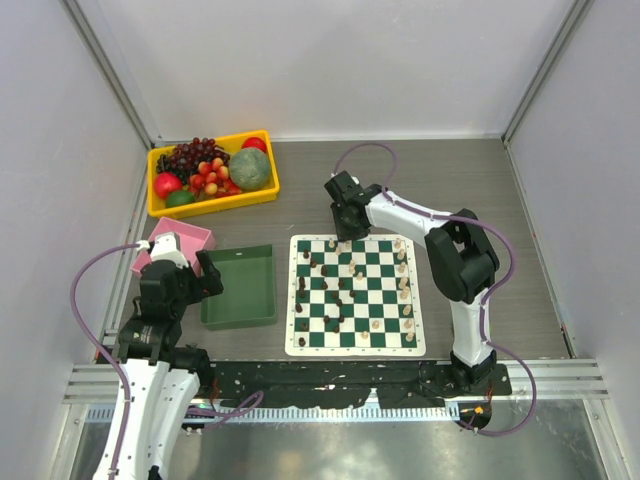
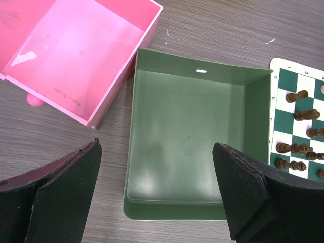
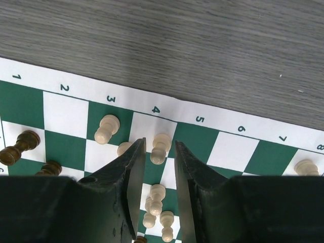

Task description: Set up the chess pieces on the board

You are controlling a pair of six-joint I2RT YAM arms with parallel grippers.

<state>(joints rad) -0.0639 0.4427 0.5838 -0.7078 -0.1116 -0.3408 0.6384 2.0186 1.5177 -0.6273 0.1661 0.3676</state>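
The board (image 1: 355, 348) lies flat in front of the right arm, with dark chess pieces (image 1: 305, 288) mostly on its left side and cream pieces (image 1: 403, 285) mostly on its right. My right gripper (image 1: 346, 236) hangs over the board's far edge. In the right wrist view its narrowly open jaws (image 3: 160, 144) straddle an upright cream pawn (image 3: 162, 142) near column 4, with a small gap on each side. More cream pawns (image 3: 106, 129) stand close by. My left gripper (image 2: 157, 195) is wide open and holds nothing, above the green tray.
A green tray (image 1: 240, 290) with nothing in it sits left of the board, with a pink box (image 1: 180, 238) beyond it. A yellow bin (image 1: 212, 172) of fruit stands at the back left. Dark pieces (image 2: 296, 96) line the board edge (image 2: 277, 101) next to the tray (image 2: 187, 142).
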